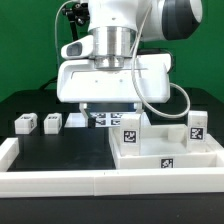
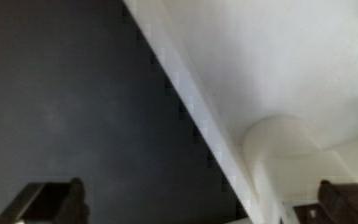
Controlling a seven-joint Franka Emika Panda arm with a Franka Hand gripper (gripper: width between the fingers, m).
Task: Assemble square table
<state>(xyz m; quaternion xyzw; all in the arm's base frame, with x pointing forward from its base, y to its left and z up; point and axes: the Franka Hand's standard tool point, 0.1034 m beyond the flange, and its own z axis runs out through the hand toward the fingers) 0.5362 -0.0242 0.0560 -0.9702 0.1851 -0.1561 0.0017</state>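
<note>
A green wall stands behind a black tabletop (image 1: 60, 145), and a long low white barrier wall (image 1: 60, 182) runs along its near edge and up the exterior view's left side. The square table's white slab (image 1: 150, 150) lies at the exterior view's right, inside the barrier, with a black-and-white marker on its raised front rim. Small white leg blocks (image 1: 25, 123) sit in a row on the tabletop at the left, apart from the slab. Two taller tagged white blocks (image 1: 130, 130) rise at the slab's front corners. The marker board (image 1: 104, 120) shows partly under the arm. The gripper (image 2: 197, 205) hangs over the slab's rear left corner, jaws spread wide with nothing between them; in the wrist view its dark fingertips (image 2: 51, 200) straddle the slab's edge where white meets black tabletop.
</note>
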